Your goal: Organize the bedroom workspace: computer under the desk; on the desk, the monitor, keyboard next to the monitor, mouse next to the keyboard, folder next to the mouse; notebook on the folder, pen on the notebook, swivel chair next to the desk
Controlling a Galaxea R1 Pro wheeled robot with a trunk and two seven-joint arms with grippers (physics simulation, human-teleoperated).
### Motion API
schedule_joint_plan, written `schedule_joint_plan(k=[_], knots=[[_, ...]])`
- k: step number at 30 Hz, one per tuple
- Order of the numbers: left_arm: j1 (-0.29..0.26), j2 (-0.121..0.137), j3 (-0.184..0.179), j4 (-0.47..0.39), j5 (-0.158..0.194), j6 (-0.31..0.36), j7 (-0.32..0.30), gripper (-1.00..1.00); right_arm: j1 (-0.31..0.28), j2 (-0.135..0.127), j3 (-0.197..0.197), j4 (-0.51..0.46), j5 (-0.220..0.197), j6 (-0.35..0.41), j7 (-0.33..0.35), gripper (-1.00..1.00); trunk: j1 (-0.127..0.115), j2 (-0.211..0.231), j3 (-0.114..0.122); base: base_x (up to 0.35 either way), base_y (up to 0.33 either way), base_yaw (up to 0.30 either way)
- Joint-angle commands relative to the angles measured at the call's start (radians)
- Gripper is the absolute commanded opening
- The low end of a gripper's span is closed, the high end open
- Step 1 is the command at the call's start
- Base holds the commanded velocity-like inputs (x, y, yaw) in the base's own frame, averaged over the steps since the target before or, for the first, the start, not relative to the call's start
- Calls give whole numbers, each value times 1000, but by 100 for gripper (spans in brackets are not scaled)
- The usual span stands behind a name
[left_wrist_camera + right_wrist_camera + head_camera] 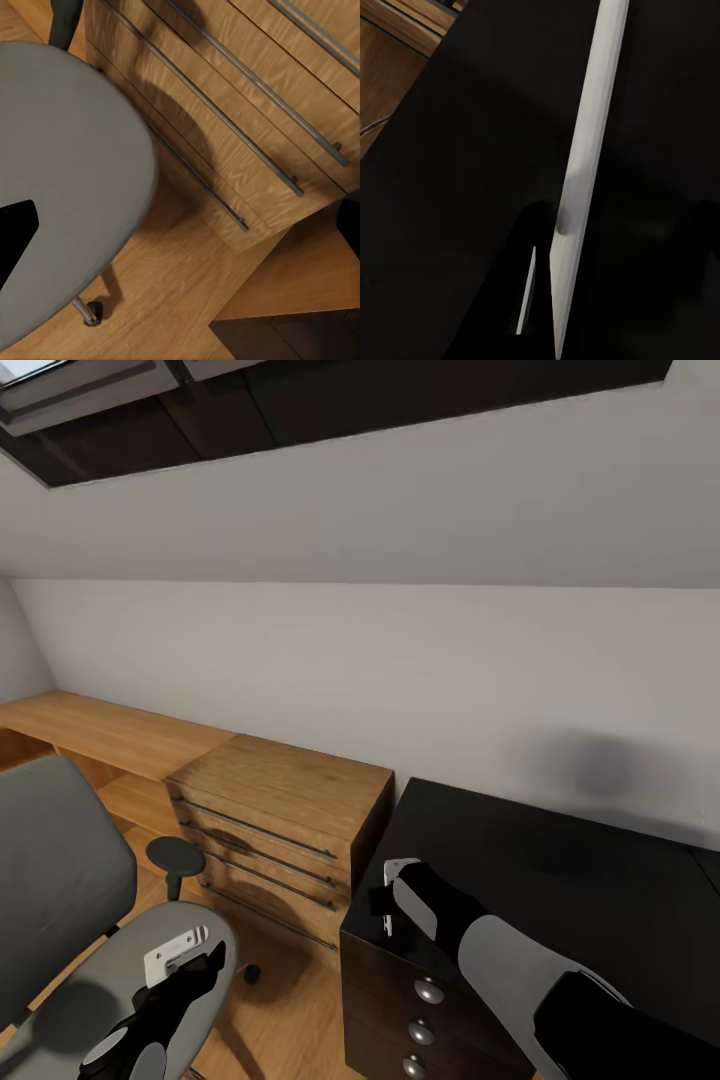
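Two grippers showed: the right gripper, over the black bench at five o'clock, pinched a thin white-edged flat thing, perhaps the notebook; lowering it level would suit. The left gripper, opening unclear, hung over the swivel chair at seven o'clock.

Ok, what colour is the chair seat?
Plain grey, no pattern. The seat shows best in the left wrist view.

The glossy black top of the desk lies bare and open to a reach from above; a light wooden dresser stands tight against its left end; the swivel chair crowds the floor before the dresser, leaving a narrow strip of plank floor between seat and drawers.
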Motion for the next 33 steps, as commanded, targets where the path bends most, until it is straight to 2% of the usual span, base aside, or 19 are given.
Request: schedule_joint_plan(k=[1,33], knots=[[0,0,1,-2,11,3,6,100,0,0,3,50,-40,-2,-5,-100,0,0,-1,0,0,0],[0,0,0,-2,11,3,6,100,0,0,0,42,-49,-2,-1,-100,0,0,-1,0,0,0]])
